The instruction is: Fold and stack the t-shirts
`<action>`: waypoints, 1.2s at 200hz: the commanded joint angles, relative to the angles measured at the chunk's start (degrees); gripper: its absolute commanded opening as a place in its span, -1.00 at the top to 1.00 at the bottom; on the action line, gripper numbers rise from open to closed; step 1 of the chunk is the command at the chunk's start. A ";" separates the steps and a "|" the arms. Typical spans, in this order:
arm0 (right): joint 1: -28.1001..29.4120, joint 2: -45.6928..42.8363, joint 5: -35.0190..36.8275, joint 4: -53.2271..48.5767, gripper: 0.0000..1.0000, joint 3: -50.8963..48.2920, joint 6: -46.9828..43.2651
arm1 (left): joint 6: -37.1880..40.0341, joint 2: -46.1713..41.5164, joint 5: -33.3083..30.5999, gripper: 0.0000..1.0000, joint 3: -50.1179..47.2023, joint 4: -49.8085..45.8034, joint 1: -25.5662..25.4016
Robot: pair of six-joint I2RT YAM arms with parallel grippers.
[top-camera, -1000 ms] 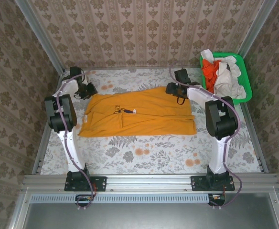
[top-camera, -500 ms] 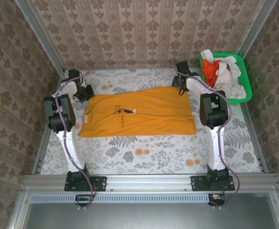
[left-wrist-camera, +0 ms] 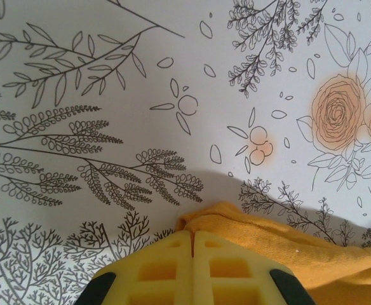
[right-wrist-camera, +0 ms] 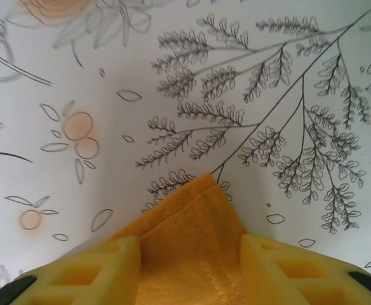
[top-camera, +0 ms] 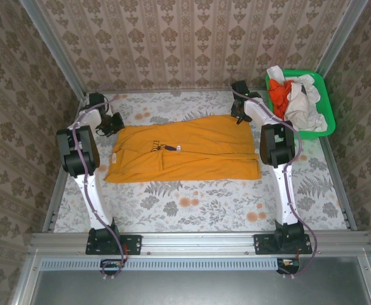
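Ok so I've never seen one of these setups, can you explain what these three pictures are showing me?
This is a robot with two arms bolted at the table's near edge: the left arm and the right arm. The wide picture looks down from above and behind them. The two close-ups come from a camera on each wrist, with that arm's yellow fingers at the bottom. A mustard-orange t-shirt lies flat on the flowered table. The left gripper is pinched shut on one far corner of it. The right gripper is open, its fingers either side of the other far corner. The green basket at the far right holds a red-orange t-shirt and white t-shirts.
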 commanded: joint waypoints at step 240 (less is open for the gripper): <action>-1.35 5.30 1.01 -4.76 0.02 10.65 -2.47 | -1.37 -0.84 2.72 1.00 -0.98 1.73 -0.09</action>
